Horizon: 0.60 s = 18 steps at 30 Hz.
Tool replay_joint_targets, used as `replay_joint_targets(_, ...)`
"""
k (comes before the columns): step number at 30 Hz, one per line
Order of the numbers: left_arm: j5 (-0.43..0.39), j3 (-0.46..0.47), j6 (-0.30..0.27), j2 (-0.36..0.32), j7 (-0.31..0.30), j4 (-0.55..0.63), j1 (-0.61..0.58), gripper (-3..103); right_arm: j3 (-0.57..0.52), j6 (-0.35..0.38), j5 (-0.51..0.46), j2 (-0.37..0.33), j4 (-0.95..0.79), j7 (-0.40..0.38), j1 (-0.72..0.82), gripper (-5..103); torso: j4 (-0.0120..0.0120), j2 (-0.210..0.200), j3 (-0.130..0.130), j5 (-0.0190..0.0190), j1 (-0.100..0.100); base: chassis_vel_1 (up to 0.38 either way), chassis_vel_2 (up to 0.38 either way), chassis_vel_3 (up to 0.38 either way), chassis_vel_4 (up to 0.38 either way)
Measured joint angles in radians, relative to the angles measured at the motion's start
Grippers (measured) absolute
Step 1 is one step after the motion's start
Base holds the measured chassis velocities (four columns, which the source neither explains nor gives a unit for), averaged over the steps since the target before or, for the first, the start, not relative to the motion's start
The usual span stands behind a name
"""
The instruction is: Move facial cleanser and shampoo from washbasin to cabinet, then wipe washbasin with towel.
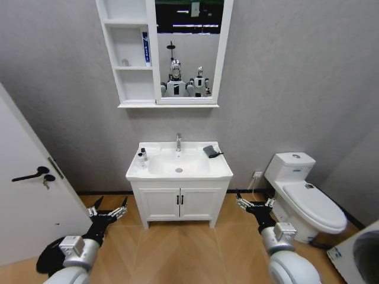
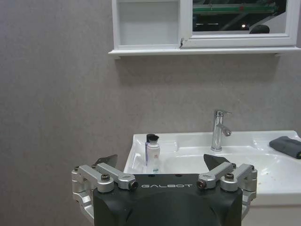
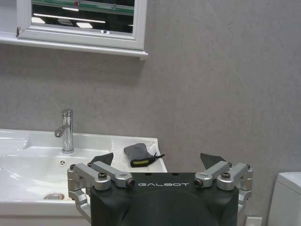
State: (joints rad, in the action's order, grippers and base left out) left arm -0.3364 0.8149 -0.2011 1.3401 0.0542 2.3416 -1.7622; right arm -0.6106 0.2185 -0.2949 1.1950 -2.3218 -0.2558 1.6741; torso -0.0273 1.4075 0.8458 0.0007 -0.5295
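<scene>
With both claws, left [image 1: 110, 208] and right [image 1: 254, 202], held released and low, the bottle [image 1: 143, 155] at the washbasin's [image 1: 222, 171] left edge could be toppled if approached carelessly.

Glossy ceramic washbasin [image 1: 219, 170], chrome tap [image 1: 178, 142], soft cloth towel [image 1: 211, 151]

The white rectangular ceramic washbasin [image 1: 179, 164] has bare rim along its front edge and an unobstructed oval bowl. At its 9 o'clock edge stands a small white bottle with a black cap [image 1: 143, 155]; at 12 o'clock the upright chrome tap [image 1: 178, 142]; at 2 o'clock the small dark grey towel [image 1: 211, 151]. Above, the white three-shelf cabinet [image 1: 126, 54] has a blue-and-white tube [image 1: 145, 48] standing against the middle compartment's 3 o'clock wall, with free room beside it; the bottom compartment looks open. Both open hands, left [image 1: 109, 207] and right [image 1: 253, 200], hang low over bare wooden floor [image 1: 177, 251], flanking the white two-door vanity [image 1: 179, 203]; a white toilet [image 1: 305, 195] crowds the right one.
</scene>
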Motion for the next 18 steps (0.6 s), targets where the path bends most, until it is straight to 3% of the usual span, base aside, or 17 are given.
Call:
replay_joint_targets(8,0.004,-0.003,0.001,0.003,0.0,-0.008,0.009,100,0.001,0.0,-0.003,0.0,0.011,0.012,-0.002,100,-0.0007,0.001,-0.001,-0.0004,0.001,-0.352,0.347,0.353,-0.362)
replay_joint_targets(11,0.007,-0.009,0.001,0.005,-0.002,-0.013,0.014,100,0.0,0.013,-0.047,-0.005,0.008,0.026,-0.005,100,-0.0005,0.0,0.0,-0.0007,-0.001,-0.283,0.29,0.313,-0.27)
replay_joint_targets(13,0.009,-0.012,0.0,0.005,-0.006,-0.015,0.019,100,0.001,0.013,-0.051,-0.007,0.01,0.029,-0.013,100,0.0007,0.0,0.0,0.0004,-0.001,-0.257,0.251,0.222,-0.236)
replay_joint_targets(14,0.009,-0.016,-0.005,0.005,-0.019,-0.02,0.032,100,0.002,0.012,-0.052,-0.009,0.017,0.03,-0.021,100,-0.0004,0.0,0.0,-0.0008,-0.001,-0.225,0.133,0.147,-0.131)
replay_joint_targets(18,0.009,-0.031,-0.019,0.003,-0.035,-0.043,0.068,100,0.002,0.012,-0.052,-0.015,0.032,0.033,-0.025,100,-0.001,0.0,0.0,-0.0002,0.0,-0.088,0.085,0.008,-0.018)
